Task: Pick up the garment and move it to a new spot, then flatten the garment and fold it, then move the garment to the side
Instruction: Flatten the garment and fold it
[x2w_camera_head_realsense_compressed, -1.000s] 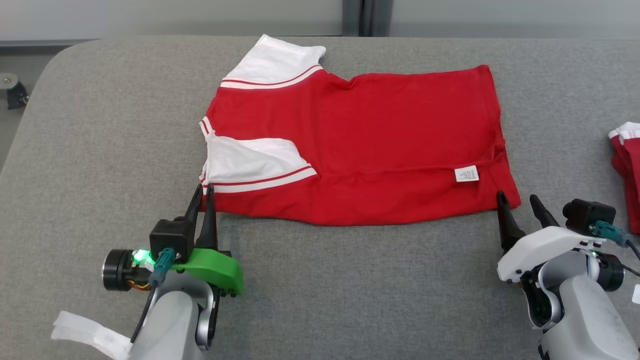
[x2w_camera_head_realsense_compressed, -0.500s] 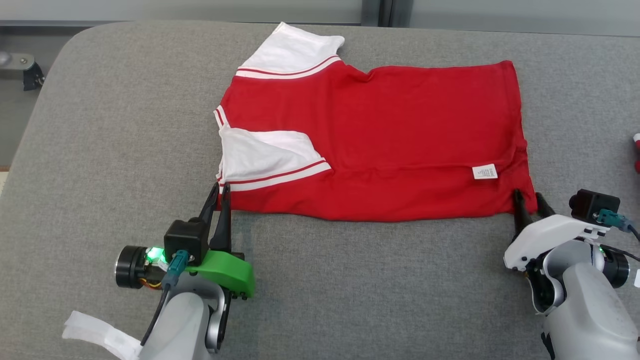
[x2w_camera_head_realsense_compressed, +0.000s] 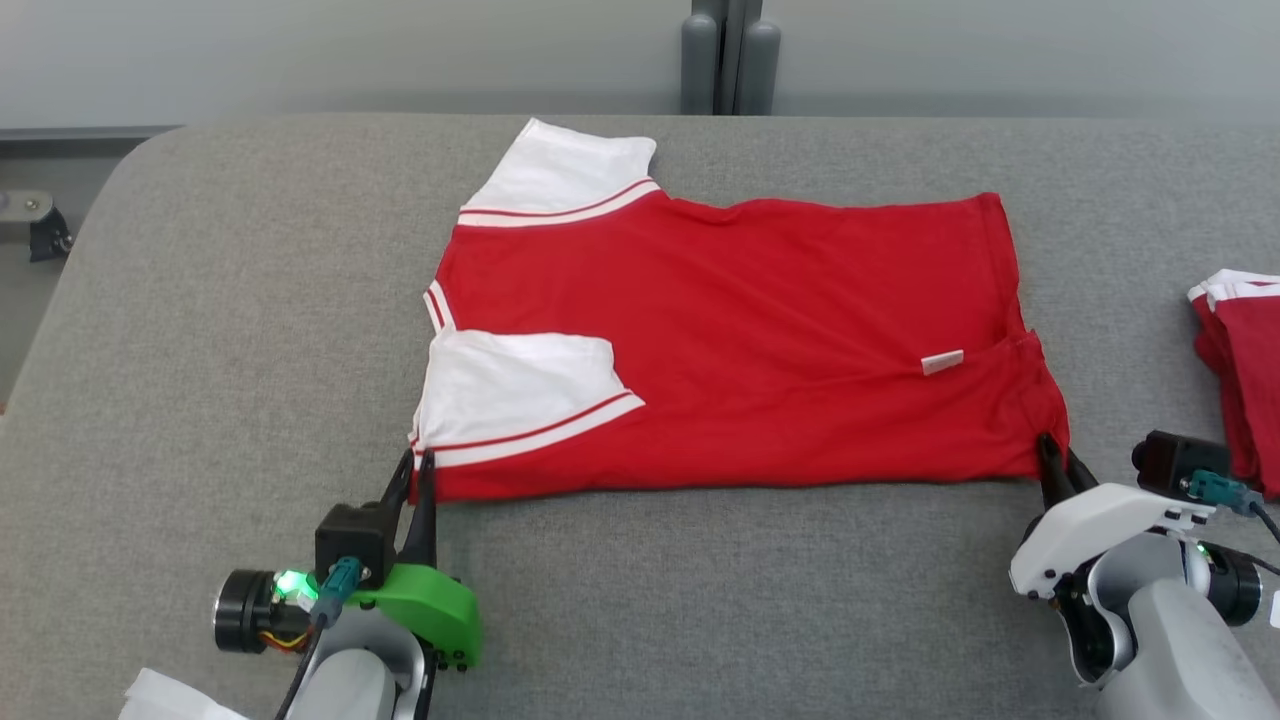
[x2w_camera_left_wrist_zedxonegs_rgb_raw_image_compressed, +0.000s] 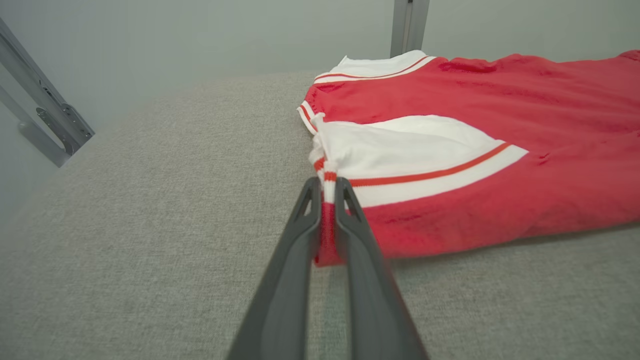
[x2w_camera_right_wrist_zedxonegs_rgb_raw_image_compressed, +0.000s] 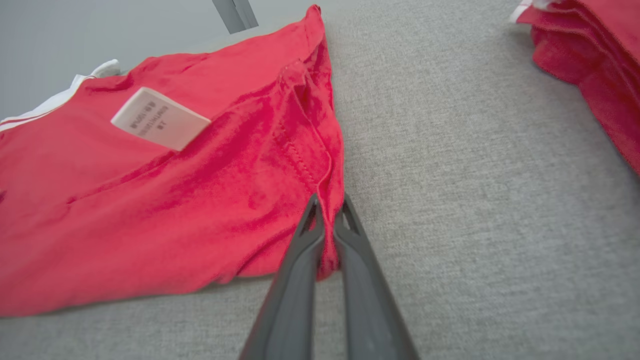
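Lying flat on the grey tabletop (x2w_camera_head_realsense_compressed: 200, 350), the red garment (x2w_camera_head_realsense_compressed: 740, 340) takes the middle, with its collar side toward 9 o'clock and its hem toward 3 o'clock. At its 7 o'clock corner the left gripper (x2w_camera_head_realsense_compressed: 418, 462) has its jaws clamped on the red edge just below the nearer white sleeve (x2w_camera_head_realsense_compressed: 510, 390). At the 5 o'clock corner the right gripper (x2w_camera_head_realsense_compressed: 1055, 450) has its jaws pressed together on the hem corner. A small white label (x2w_camera_head_realsense_compressed: 942, 362) sits near that corner. Toward 3 o'clock, apart from the garment, lies another red pile (x2w_camera_head_realsense_compressed: 1240, 380) of cloth.
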